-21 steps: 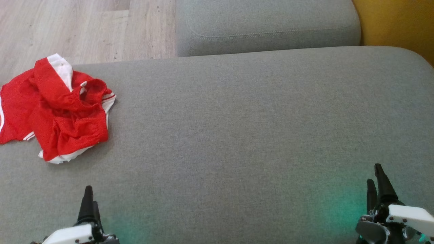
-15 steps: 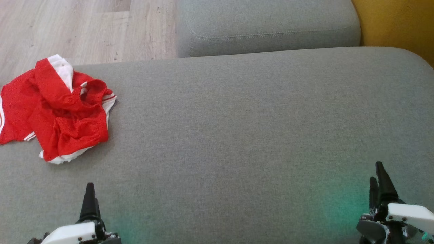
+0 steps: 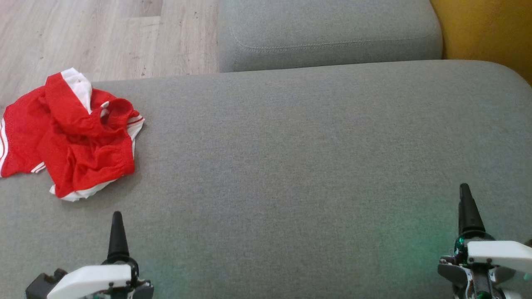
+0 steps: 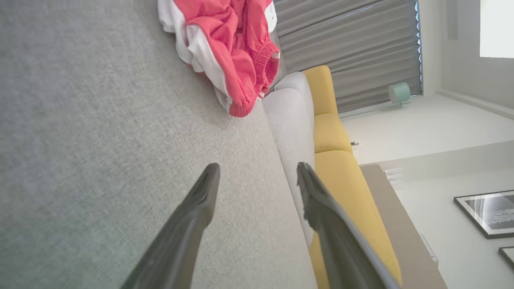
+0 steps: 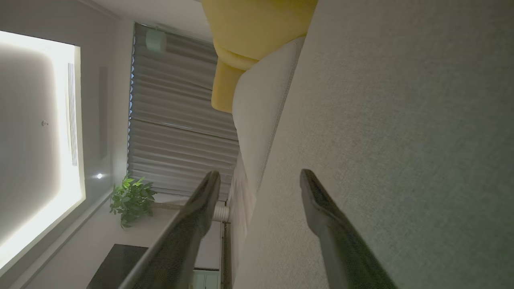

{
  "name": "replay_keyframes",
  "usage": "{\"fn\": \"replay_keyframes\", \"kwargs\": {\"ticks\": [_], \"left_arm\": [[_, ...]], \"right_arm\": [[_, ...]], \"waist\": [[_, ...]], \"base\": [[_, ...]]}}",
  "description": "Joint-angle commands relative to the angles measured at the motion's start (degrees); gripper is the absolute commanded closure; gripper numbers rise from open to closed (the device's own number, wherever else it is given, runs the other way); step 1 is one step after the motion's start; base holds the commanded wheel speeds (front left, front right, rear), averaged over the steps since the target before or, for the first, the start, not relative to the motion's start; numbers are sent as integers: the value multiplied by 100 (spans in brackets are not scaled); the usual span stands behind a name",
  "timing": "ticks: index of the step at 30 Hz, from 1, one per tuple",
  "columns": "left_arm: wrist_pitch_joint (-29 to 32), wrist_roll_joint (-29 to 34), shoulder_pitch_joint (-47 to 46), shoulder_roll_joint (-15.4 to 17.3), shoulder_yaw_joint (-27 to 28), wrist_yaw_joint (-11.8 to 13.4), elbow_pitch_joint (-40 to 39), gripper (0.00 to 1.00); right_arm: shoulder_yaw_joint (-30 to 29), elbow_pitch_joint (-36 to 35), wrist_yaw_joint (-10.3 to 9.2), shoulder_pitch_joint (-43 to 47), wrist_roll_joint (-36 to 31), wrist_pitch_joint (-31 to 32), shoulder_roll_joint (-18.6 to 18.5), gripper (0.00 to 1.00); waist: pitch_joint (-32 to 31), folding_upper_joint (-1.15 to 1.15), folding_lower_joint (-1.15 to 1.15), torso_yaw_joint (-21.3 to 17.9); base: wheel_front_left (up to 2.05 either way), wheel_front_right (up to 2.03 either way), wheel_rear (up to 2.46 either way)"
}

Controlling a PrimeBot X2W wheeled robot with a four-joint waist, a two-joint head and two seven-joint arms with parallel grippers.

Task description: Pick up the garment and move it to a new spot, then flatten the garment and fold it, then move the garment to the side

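Red garment (image 3: 72,133) with white trim lay crumpled at the 9 o'clock end of the grey sofa seat (image 3: 291,166), close to the seat's far edge and the wooden floor (image 3: 83,33). It sat at roughly 11 o'clock from the left gripper (image 4: 257,168), near but not touching. It lay well apart from the right gripper (image 5: 259,174), towards its 10 o'clock. Both grippers had their fingers spread wide with nothing between them. They pointed to 12 o'clock, rolled onto their sides, low at the 6 o'clock edge of the head view.
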Motion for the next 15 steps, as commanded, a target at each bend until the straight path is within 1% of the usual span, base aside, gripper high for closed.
{"fn": "replay_keyframes", "kwargs": {"ticks": [1, 15], "left_arm": [[-74, 316, -113, 23, -42, 15, -274, 0], [-295, 1724, 25, 30, -261, 86, -402, 0]], "right_arm": [[87, -287, 12, -71, -257, -93, -27, 0], [362, -460, 17, 42, -1462, -313, -33, 0]], "waist": [[-4, 0, 0, 4], [-49, 0, 0, 15]], "base": [[0, 0, 0], [0, 0, 0]]}}
